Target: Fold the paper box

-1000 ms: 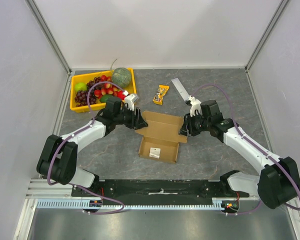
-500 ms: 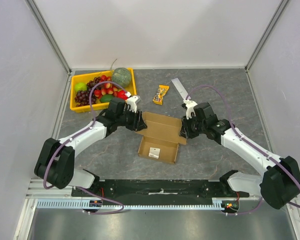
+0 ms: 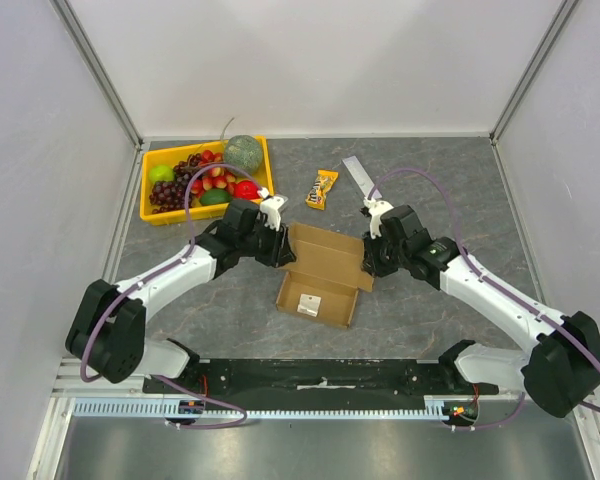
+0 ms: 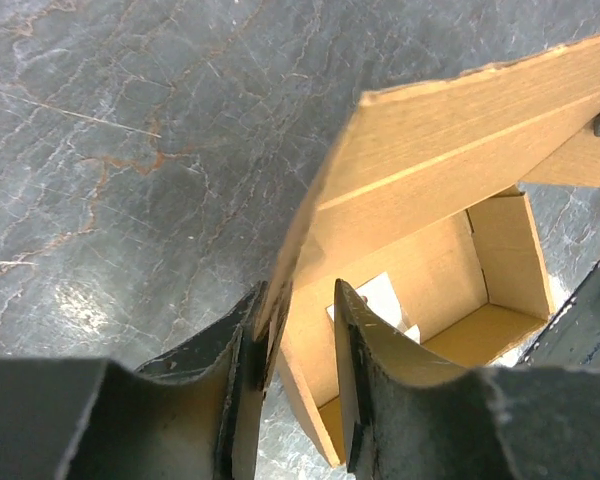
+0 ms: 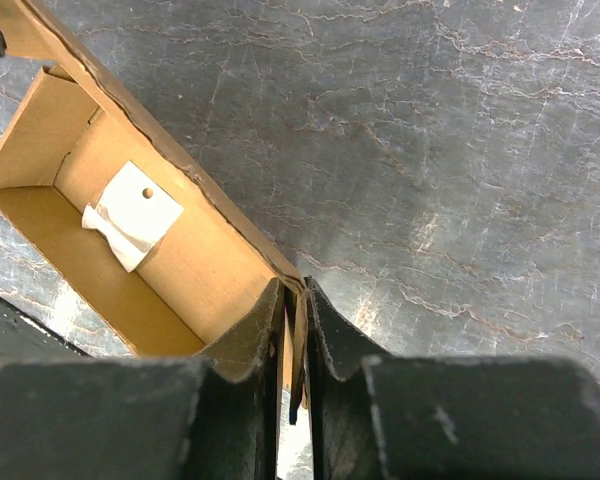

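The paper box [image 3: 320, 292] is brown cardboard and lies open at mid-table, its lid flap raised toward the back. A white tag [image 3: 308, 305] lies inside it. My left gripper [image 3: 283, 245] is at the lid's left edge. In the left wrist view the box [image 4: 430, 170] has its flap edge between my open jaws [image 4: 298, 297], against the left finger [image 4: 242, 370] and clear of the right one. My right gripper [image 3: 368, 260] is at the box's right side. In the right wrist view it [image 5: 293, 290] is shut on the lid flap's edge.
A yellow fruit tray [image 3: 150, 213] stands at the back left, close behind my left arm. A candy packet [image 3: 325, 189] and a small grey bar [image 3: 360, 178] lie behind the box. White walls enclose the table on three sides.
Both grippers have barely moved. The box has barely shifted.
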Controlling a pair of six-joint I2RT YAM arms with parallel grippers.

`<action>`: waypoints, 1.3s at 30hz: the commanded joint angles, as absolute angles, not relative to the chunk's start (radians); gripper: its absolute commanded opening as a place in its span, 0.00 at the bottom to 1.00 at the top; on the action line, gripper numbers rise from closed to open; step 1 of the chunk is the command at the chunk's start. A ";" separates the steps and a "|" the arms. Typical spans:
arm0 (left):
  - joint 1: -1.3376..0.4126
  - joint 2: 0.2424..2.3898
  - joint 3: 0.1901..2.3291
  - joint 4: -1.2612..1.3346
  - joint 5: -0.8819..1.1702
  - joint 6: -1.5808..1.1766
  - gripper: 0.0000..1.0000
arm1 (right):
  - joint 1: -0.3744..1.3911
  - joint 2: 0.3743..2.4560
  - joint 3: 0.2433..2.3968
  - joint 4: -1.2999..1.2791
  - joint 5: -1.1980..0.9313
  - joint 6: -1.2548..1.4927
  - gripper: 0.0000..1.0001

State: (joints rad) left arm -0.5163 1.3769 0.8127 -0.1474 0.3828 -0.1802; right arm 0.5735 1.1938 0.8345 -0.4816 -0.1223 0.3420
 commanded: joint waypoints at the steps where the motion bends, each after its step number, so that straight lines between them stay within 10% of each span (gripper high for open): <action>1: -0.558 1.351 0.865 -0.186 0.318 -0.149 0.38 | 0.598 1.192 0.888 -0.495 -0.057 0.367 0.17; 39: -0.687 1.270 0.864 -0.101 0.003 -0.267 0.15 | 0.712 1.239 0.916 -0.151 0.373 0.261 0.01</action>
State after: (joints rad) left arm -0.6655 1.3098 0.8757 -0.2070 0.0162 -0.2104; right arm 0.7048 1.2083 0.8928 -0.3206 0.3038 0.3202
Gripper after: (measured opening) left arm 0.152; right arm 0.011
